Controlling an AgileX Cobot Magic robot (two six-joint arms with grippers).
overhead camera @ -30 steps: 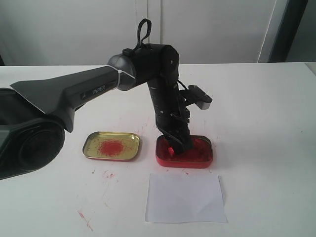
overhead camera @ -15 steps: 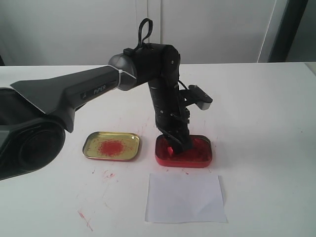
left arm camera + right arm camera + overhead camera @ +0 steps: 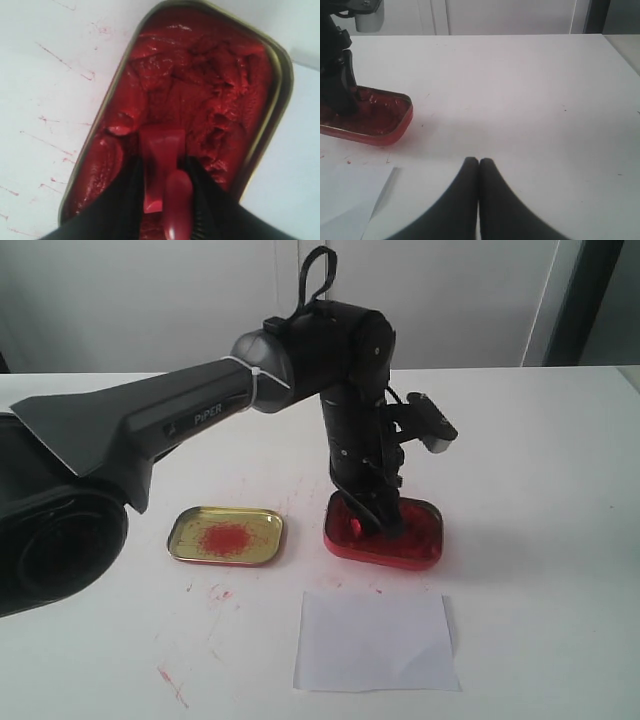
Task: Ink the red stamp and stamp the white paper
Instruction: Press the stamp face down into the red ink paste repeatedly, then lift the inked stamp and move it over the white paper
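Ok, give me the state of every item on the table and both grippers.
Small glossy red plastic stamp: gripped, base down in the ink paste.
Red rectangular ink tin: open, full of churned red paste.
Gold tin lid: off, lying inside up, red smear in it.
White paper sheet: flat, no imprint.
Left gripper: shut on the stamp.
Right gripper: shut, empty.

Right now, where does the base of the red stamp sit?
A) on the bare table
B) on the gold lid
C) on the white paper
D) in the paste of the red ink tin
D: the left gripper holds the red stamp with its base down in the paste of the red ink tin.
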